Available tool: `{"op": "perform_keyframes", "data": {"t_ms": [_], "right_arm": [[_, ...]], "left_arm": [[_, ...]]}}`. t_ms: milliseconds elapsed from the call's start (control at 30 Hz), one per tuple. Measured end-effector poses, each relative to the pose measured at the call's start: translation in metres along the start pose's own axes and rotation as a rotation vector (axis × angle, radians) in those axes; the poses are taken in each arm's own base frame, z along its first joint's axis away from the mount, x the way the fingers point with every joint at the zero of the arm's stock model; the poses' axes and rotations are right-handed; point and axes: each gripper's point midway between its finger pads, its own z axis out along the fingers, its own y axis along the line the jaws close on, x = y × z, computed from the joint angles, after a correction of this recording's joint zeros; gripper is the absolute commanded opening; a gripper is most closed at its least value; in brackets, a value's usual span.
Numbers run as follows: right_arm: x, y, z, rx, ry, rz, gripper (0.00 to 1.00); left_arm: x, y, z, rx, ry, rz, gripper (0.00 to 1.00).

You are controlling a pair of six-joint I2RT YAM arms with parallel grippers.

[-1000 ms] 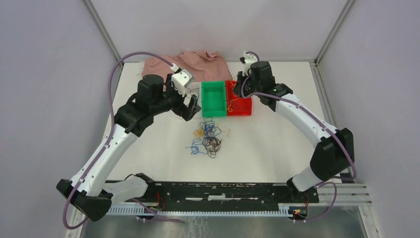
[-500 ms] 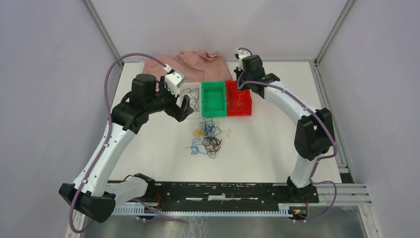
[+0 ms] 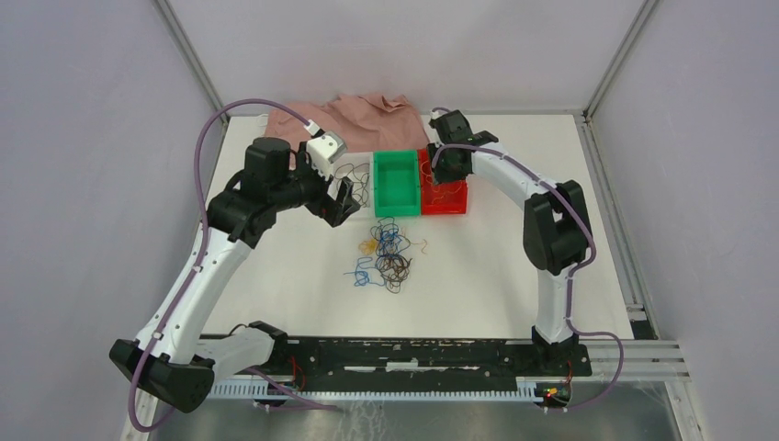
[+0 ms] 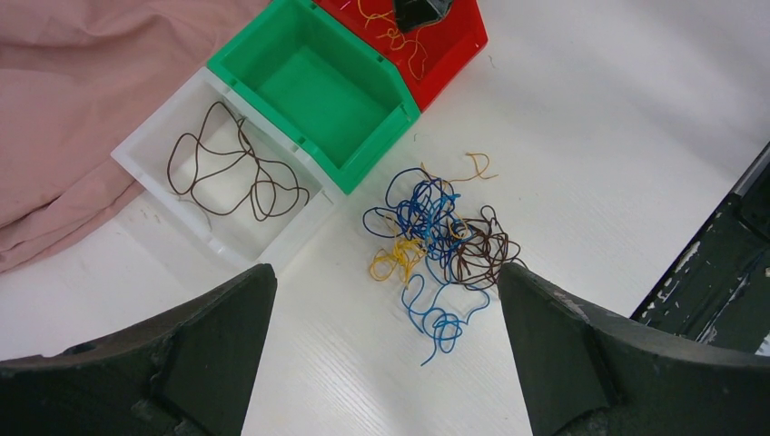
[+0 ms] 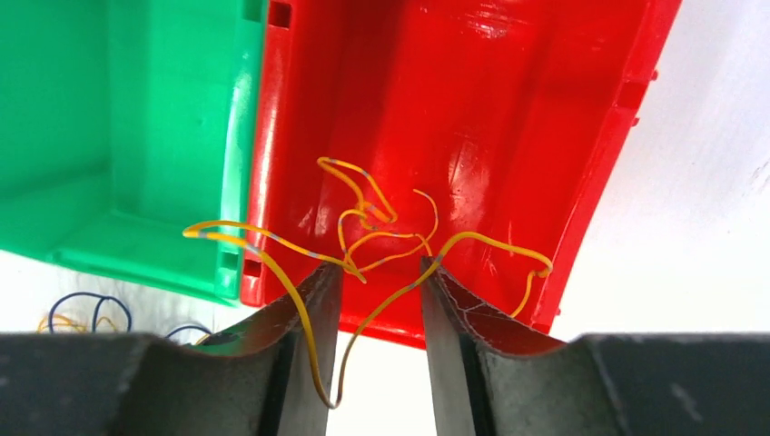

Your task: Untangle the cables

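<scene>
White table (image 3: 496, 266): cables (image 4: 440, 241) tangled mid-surface, just before green bin (image 4: 318, 86). Left gripper (image 4: 386, 272) hovers near them, jaws wide. Right gripper (image 5: 381, 282) over red bin (image 5: 508, 109), jaws narrowly parted, yellow strands (image 5: 363, 195) threading gap; contact with pads hard to tell.

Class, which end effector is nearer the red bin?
Right. The right end effector hovers over the red bin; the left end effector is beyond the green bin.
</scene>
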Motion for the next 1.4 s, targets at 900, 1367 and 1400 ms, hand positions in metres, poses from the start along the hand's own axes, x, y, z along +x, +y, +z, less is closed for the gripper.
{"op": "perform_keyframes", "data": {"t_ms": [900,1367,1400], "right_arm": [[-0.019,0.005,-0.019,-0.124,0.101,0.208,0.42],[0.025,0.033,-0.05,-0.14,0.016,0.091,0.52],[0.029,0.043,-0.064,-0.161,-0.013,0.067,0.52]], "left_arm": [[-0.002,0.0,-0.007,-0.006,-0.014,0.014,0.99],[0.013,-0.003,-0.003,0.012,0.016,0.012,0.99],[0.015,-0.003,-0.002,0.015,0.023,0.008,0.99]]}}
